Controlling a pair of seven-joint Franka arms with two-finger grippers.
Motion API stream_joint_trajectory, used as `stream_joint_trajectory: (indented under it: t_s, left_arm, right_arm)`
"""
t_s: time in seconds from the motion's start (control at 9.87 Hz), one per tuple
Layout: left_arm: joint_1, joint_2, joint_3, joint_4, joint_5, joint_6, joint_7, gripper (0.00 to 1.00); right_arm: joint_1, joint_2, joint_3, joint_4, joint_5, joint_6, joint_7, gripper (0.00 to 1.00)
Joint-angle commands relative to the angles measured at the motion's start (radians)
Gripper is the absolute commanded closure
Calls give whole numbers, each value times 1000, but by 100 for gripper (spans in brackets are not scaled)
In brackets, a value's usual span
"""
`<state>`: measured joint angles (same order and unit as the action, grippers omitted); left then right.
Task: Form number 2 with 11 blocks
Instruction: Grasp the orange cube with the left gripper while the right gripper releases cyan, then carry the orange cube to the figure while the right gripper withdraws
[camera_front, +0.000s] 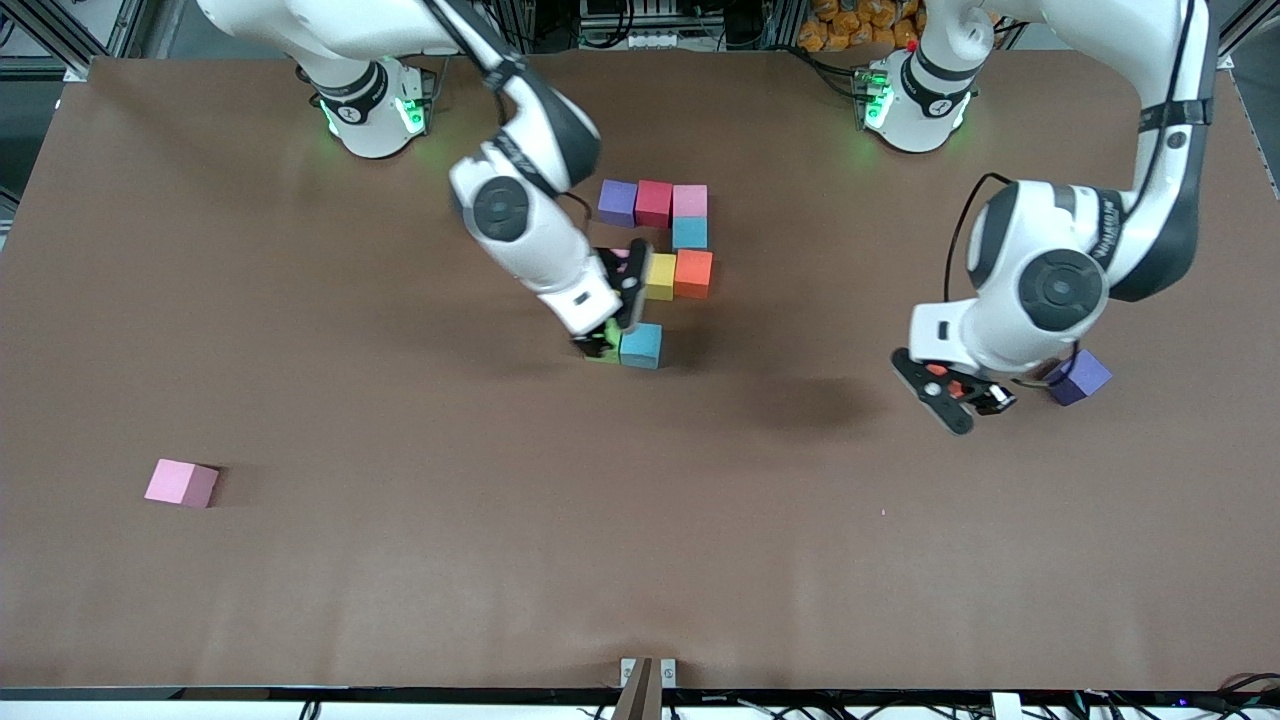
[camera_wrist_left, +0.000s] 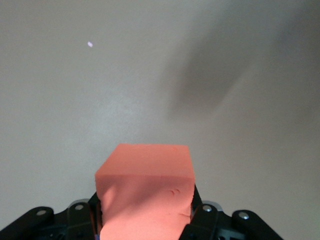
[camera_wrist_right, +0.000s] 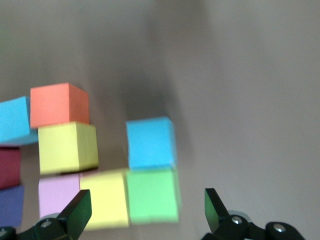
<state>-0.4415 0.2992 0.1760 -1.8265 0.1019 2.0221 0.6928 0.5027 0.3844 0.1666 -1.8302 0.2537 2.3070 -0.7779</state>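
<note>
**Loose pink cube lies closest; the figure of blocks sits mid-table**

Nearest the front camera, a lone pink block (camera_front: 181, 483) rests toward the right arm's end of the table, turned slightly askew, well apart from everything else.

At mid-table the blocks form a partial figure. Farthest from the camera, a purple block (camera_front: 617, 202), red block (camera_front: 654, 203) and pink top-row block (camera_front: 690, 200) touch in a straight row along the table's length. A light blue block (camera_front: 690, 232) sits just nearer, under the row's pink end, then an orange block (camera_front: 693, 273) with a yellow block (camera_front: 659, 276) beside it. Nearest in the group, a blue block (camera_front: 640, 345) adjoins a green block (camera_front: 604, 345), which the right gripper (camera_front: 612, 325) largely hides. Its jaws stand wide apart, gripping nothing, high over the green block.

Over bare table toward the left arm's end, the left gripper (camera_front: 962, 395) is clamped on a salmon-orange block (camera_wrist_left: 147, 192), partly cut off in the wrist view. A second purple block (camera_front: 1078, 376) lies beside it, half covered by the arm.
</note>
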Motion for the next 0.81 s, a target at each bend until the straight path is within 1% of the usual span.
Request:
stream_joint_trajectory:
  t_s: [0.0,0.1,0.2,0.3,0.41,0.51,0.61,0.71]
  left_arm:
    - [-6,-19,-93,-22,39,7,5,100]
    - [-14,-6,-110,-22,39,29,-1,100]
    - [-29,14,-142,-23,38,56,-3,100]
    - [-51,29,-174,-26,39,88,-36,100]
    - [-69,37,-190,-40,67,136,-80,100]
    - [-72,44,-220,-74,123,227,-87,100]
    - [-74,46,-236,-118,148,316,-88,100]
    - [-86,47,-237,-155,171,383,-84,100]
  right_arm:
    - [-99,-102,-41,-20,12,-113,52,0]
    - [-151,-143,-70,-20,12,-151,52,0]
    - [-188,-182,-114,-21,12,-196,69,0]
    - [-188,-220,-190,-20,4,-251,115,0]
    - [-199,-251,-247,-21,-2,-295,144,0]
    - [-248,-272,-274,-21,-13,-328,149,0]
    - [-306,-283,-280,-21,-14,-363,161,0]
    - [-341,-298,-298,-21,-19,-389,190,0]
